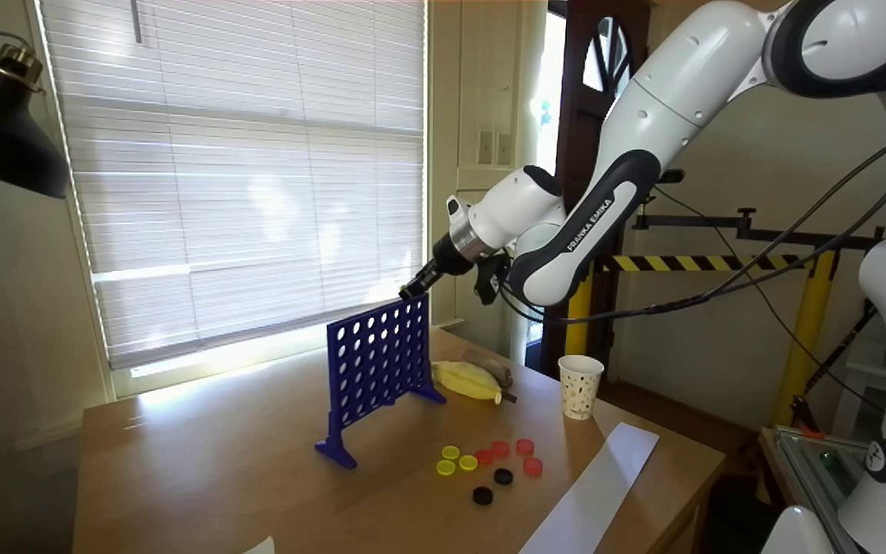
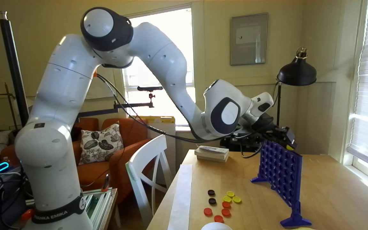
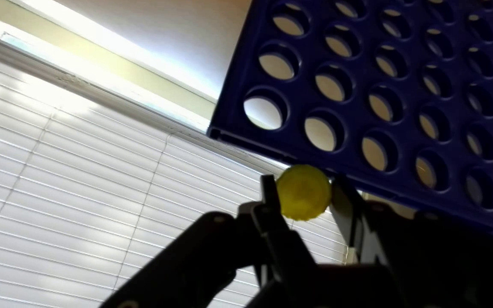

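Observation:
My gripper [image 1: 406,292] is at the top edge of an upright dark blue grid frame [image 1: 333,385] with rows of round holes, at the end nearest the window. The gripper is shut on a yellow disc [image 3: 303,192], pinched between both fingertips in the wrist view. The disc's upper edge overlaps the frame's top edge there; I cannot tell whether they touch. The disc also shows at the fingertips in an exterior view [image 2: 289,148]. The frame's visible holes show no discs. Loose yellow discs [image 1: 451,452], red discs [image 1: 500,448] and two black discs [image 1: 503,476] lie on the table.
A patterned paper cup [image 1: 580,388] and a yellow banana-like object [image 1: 467,379] stand near the frame. A white strip [image 1: 593,492] lies along the table edge. Books [image 2: 211,156], a black lamp [image 2: 296,72] and a white chair [image 2: 147,159] are around the table. Window blinds [image 1: 243,169] are behind.

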Action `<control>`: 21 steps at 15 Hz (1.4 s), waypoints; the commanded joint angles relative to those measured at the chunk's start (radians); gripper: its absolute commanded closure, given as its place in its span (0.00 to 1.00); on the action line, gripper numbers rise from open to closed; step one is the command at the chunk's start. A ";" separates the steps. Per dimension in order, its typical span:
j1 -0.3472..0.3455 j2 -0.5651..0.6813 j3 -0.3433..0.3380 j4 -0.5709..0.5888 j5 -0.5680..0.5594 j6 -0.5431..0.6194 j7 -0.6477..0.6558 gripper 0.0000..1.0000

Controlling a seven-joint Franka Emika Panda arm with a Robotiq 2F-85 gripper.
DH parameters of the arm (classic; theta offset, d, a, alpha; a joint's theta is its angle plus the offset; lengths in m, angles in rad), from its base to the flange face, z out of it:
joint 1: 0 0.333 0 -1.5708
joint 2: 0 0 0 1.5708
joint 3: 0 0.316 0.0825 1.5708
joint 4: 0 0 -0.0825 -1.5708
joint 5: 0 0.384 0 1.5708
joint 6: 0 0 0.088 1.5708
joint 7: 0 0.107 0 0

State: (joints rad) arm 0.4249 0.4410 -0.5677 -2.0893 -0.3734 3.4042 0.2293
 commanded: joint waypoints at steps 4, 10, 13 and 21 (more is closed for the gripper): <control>0.055 0.045 -0.065 -0.026 0.022 0.053 -0.006 0.90; 0.083 0.058 -0.096 -0.034 0.026 0.076 -0.001 0.90; 0.085 0.059 -0.099 -0.039 0.021 0.075 0.002 0.90; 0.080 0.066 -0.100 -0.039 0.023 0.074 0.006 0.90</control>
State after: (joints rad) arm 0.4940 0.4692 -0.6515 -2.1066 -0.3718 3.4653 0.2297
